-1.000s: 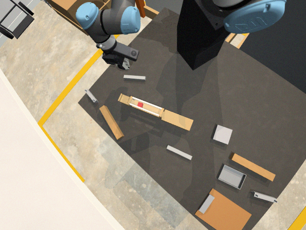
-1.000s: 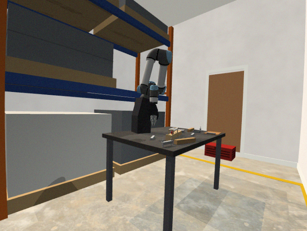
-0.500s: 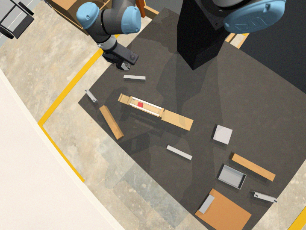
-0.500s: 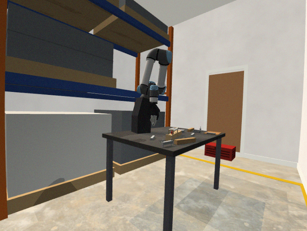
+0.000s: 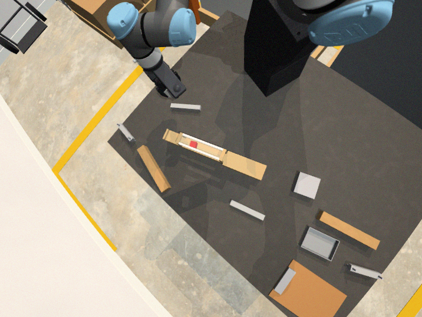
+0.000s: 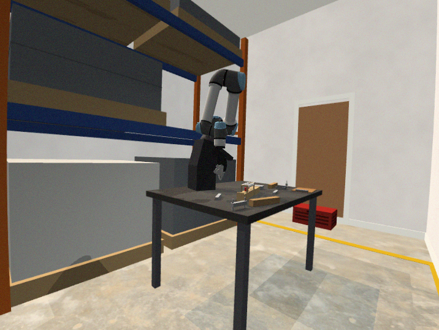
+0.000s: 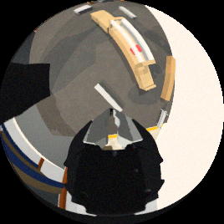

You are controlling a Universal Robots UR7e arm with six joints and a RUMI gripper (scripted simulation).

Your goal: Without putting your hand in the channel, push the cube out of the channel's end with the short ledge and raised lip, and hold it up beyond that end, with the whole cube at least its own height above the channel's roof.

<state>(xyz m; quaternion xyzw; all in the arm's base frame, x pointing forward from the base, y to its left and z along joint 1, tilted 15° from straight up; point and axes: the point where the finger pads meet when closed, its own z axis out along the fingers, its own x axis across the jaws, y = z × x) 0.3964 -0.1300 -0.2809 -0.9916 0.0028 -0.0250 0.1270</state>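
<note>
The red cube sits inside a wooden channel with a clear roof, nearer the channel's short-ledge end; a long wooden ramp extends from the other end. The cube also shows in the wrist view. My gripper is shut and empty, above the table near its far left corner. A grey bar lies just below the gripper, between it and the channel; in the wrist view the bar lies just ahead of the fingertips.
A wooden plank and a small grey bracket lie left of the channel. Another grey bar, a grey block, an open grey tray, a plank, a wooden board lie to the right. The black robot pedestal stands behind.
</note>
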